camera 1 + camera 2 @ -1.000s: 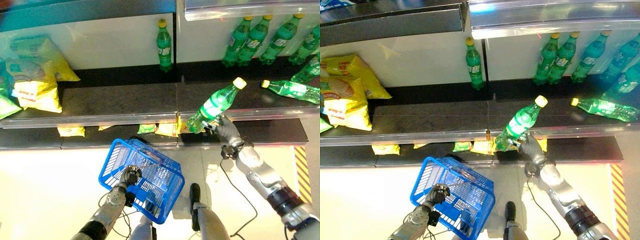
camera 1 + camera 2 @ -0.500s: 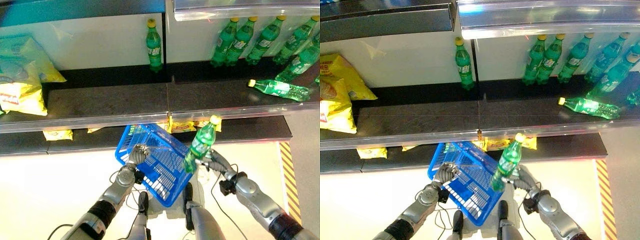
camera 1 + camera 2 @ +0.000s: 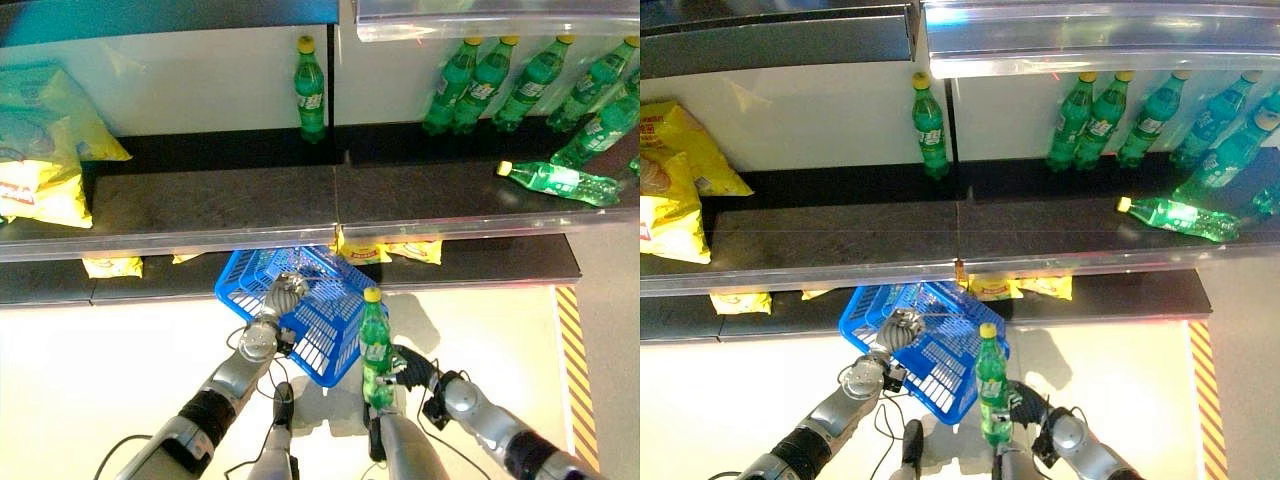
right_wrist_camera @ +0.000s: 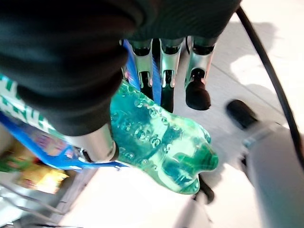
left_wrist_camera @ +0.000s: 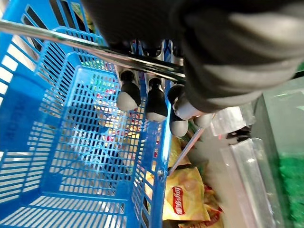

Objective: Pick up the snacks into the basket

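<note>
Dark shelves (image 3: pixel 230 205) span the upper frame, with yellow snack bags (image 3: pixel 40 185) at upper left; at lower centre a blue basket (image 3: pixel 320 325) is held by its wire handle in the curled left hand (image 3: pixel 285 295); just right, a green bottle (image 3: pixel 375 350) is gripped upright by the right hand (image 3: pixel 405 368).

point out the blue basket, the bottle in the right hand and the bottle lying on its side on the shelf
blue basket (image 3: pixel 322 345): left eye view, on its mesh side wall.
held green bottle (image 3: pixel 375 345): left eye view, on its label.
fallen green bottle (image 3: pixel 558 181): left eye view, on its body's middle.
</note>
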Controlling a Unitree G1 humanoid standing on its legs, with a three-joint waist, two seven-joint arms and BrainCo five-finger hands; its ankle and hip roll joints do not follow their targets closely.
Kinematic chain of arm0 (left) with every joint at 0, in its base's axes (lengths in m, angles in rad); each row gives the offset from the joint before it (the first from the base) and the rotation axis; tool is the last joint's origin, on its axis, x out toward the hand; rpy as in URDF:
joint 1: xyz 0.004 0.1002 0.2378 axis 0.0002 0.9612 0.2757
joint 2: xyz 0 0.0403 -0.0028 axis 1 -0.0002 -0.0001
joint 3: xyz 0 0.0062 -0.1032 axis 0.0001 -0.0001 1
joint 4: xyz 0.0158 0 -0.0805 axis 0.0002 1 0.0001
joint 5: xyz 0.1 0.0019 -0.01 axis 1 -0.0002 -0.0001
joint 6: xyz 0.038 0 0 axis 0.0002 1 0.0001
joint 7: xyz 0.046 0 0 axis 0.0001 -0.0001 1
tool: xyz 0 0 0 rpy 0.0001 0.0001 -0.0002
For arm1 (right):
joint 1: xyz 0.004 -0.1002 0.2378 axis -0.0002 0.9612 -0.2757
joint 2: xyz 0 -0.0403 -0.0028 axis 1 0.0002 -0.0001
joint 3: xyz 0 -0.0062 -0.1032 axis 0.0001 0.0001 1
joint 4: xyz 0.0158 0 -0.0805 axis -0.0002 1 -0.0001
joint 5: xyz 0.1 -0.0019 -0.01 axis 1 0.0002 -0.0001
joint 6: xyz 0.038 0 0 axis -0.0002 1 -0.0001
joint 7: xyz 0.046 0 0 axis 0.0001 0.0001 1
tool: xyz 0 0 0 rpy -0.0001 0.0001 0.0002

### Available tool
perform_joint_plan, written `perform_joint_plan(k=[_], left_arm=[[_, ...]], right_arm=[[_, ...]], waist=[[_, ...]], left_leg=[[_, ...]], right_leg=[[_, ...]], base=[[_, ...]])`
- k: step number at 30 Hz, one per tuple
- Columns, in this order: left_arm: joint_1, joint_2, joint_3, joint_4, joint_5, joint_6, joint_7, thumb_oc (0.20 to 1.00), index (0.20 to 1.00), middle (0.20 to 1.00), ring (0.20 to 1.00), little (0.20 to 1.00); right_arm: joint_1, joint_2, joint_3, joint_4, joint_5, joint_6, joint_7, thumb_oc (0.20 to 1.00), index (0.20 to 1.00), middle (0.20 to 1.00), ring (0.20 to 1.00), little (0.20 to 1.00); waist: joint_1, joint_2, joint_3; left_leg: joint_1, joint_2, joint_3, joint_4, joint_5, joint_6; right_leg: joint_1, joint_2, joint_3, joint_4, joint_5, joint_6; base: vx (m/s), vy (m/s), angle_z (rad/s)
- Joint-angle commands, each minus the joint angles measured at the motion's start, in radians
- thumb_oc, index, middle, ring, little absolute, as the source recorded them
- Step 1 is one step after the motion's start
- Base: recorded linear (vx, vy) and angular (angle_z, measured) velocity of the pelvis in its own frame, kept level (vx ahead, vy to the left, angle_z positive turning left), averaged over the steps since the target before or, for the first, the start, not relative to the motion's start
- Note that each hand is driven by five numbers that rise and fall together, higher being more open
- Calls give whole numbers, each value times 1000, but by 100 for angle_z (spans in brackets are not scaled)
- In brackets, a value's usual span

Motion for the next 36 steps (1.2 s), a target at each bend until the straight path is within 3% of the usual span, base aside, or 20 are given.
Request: perform_joint_plan(k=[1,12,18,26,36], left_arm=[[-72,0,-21,-157,-5,-82,-15,200,200,200,200,200],[-76,-2,-84,-250,-64,-68,-80,200,200,200,200,200],[-64,32,-125,-322,-75,-66,-126,200,200,200,200,200],[42,147,-195,-494,-103,-57,-228,200,200,200,200,200],[87,212,-241,-578,-149,-50,-261,200,200,200,200,200]], right_arm=[[-33,56,30,-56,-18,-49,1,200,200,200,200,200],[-209,202,91,268,-117,17,-21,200,200,200,200,200],[-281,215,77,280,-94,28,-42,200,200,200,200,200],[-400,214,-32,339,94,26,-96,200,200,200,200,200],[-501,202,-197,443,371,11,-151,200,200,200,200,200]], waist=[[10,-27,-49],[46,-3,-39],[57,3,-37],[81,18,-27],[104,40,-8]], left_leg=[[-51,-16,3,48,-31,24],[-62,-23,-5,46,-27,28],[-66,-24,-5,43,-26,30],[-67,-29,-6,47,-31,35],[-83,-37,-12,61,-34,38]], right_leg=[[21,-53,61,-21,-40,120],[14,-58,56,-22,-32,118],[8,-59,56,-24,-30,119],[5,-60,59,-18,-33,117],[-3,-67,47,-8,-38,117]], base=[[0,0,0],[-1,0,0],[1,0,1],[0,0,0],[-1,-2,2]])
